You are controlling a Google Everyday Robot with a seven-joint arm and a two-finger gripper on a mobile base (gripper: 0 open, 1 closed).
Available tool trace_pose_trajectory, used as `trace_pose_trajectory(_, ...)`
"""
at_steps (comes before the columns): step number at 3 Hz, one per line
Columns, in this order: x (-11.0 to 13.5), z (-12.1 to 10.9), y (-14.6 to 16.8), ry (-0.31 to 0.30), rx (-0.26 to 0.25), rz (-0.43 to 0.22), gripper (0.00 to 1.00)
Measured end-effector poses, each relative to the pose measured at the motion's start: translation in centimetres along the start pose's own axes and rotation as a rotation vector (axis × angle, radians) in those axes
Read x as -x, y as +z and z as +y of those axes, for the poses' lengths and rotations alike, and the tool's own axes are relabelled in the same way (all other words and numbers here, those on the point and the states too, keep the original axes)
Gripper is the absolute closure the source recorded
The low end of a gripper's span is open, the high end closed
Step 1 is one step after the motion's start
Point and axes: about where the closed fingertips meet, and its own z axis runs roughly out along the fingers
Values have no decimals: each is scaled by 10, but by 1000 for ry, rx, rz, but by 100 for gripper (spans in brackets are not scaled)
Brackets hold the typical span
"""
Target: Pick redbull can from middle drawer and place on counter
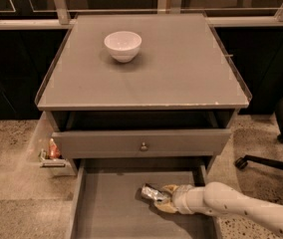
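The redbull can (151,193), a small silver can, is held in my gripper just off the floor of the open middle drawer (106,208), right of its middle. My gripper (164,199) reaches in from the lower right on a white arm and is at the can's right end, just above the drawer floor. The counter (181,68) is the grey cabinet top above, with a white bowl (123,45) at its back left.
A closed grey drawer front with a small round knob (143,146) overhangs the back of the open drawer. A small item on a holder (53,153) sits on the floor left of the cabinet. An office chair base (261,163) stands at the right.
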Motion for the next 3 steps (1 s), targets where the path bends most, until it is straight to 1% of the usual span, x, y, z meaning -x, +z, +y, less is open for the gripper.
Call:
trace_pose_trajectory(1,7,-20,-42,-5,-17,-16,100)
trace_pose_trajectory(2,17,-38,-82,-31,-47,-15,100)
trace_pose_trajectory(3,36,-60,-134,-71,-84,-25,100)
